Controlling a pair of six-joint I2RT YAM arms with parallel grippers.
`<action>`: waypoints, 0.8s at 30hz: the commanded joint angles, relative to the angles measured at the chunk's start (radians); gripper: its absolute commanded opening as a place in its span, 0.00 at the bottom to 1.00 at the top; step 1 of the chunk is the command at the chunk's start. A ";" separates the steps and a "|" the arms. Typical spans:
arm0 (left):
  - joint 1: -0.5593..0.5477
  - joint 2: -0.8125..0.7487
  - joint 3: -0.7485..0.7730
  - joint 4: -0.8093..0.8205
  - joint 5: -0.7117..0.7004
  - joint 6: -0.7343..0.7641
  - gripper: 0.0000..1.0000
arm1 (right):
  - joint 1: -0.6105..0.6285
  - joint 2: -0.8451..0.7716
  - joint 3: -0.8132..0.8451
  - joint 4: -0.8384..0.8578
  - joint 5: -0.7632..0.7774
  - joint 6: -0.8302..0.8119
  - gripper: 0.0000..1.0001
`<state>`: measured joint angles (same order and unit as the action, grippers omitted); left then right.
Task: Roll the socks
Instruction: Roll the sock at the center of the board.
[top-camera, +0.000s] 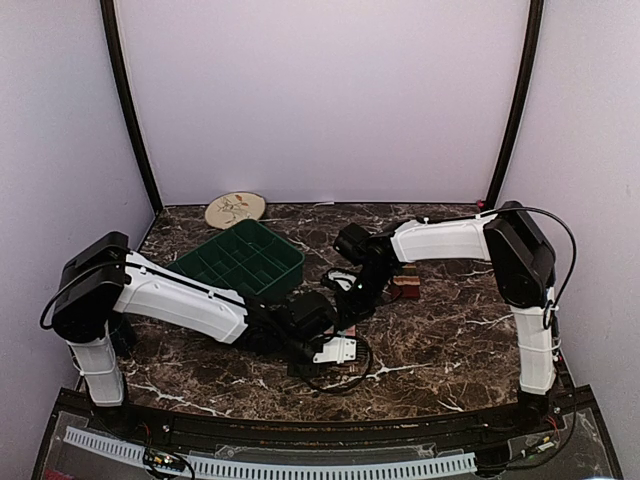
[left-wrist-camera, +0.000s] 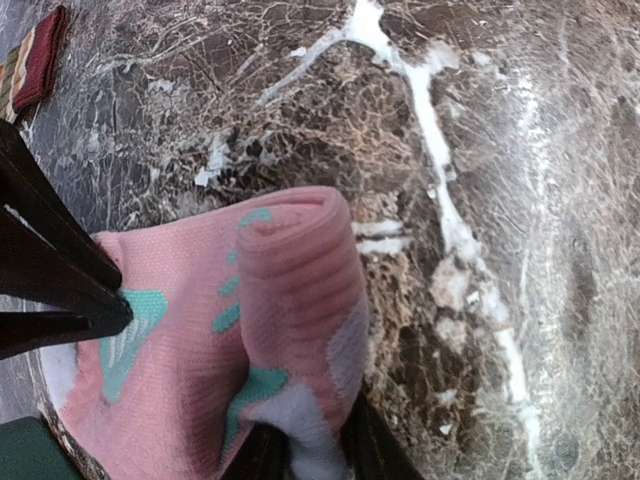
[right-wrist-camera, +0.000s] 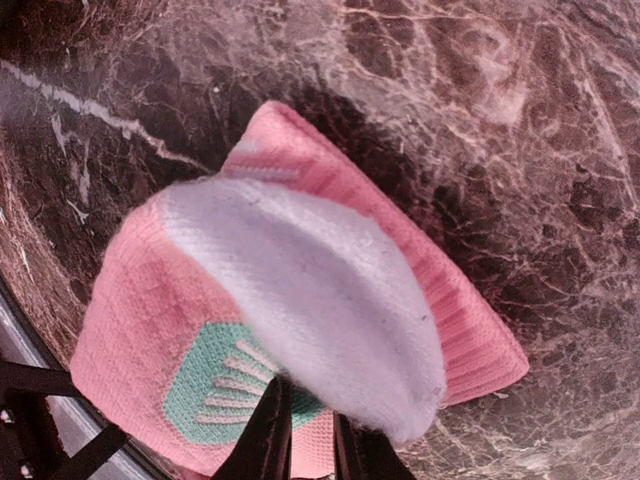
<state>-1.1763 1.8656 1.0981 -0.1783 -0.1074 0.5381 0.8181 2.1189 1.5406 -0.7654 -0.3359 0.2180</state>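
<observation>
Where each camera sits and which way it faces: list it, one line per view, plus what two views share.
Top external: above, behind the bases, looking down on the table; left arm and right arm show.
Left wrist: on the left arm, facing down at the pink sock; left gripper at bottom edge.
Right wrist: on the right arm, facing down at that sock; right gripper at bottom edge.
Shared: both wrist views show the pink sock on marble.

The right fingers (right-wrist-camera: 270, 432) pinch the teal patch of the pink sock (right-wrist-camera: 140, 300) over the marble table (right-wrist-camera: 480, 120).
</observation>
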 joint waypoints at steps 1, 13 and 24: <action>-0.003 0.054 0.033 -0.016 0.007 -0.013 0.26 | 0.019 0.069 -0.033 -0.017 0.034 -0.007 0.15; 0.057 0.079 0.107 -0.159 0.164 -0.006 0.06 | 0.015 0.042 -0.078 -0.005 0.032 -0.013 0.15; 0.078 0.136 0.248 -0.482 0.407 -0.077 0.02 | -0.005 -0.025 -0.127 0.017 0.092 -0.002 0.28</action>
<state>-1.0931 1.9617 1.3075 -0.4377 0.1635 0.5003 0.8177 2.0804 1.4769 -0.6998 -0.3389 0.2138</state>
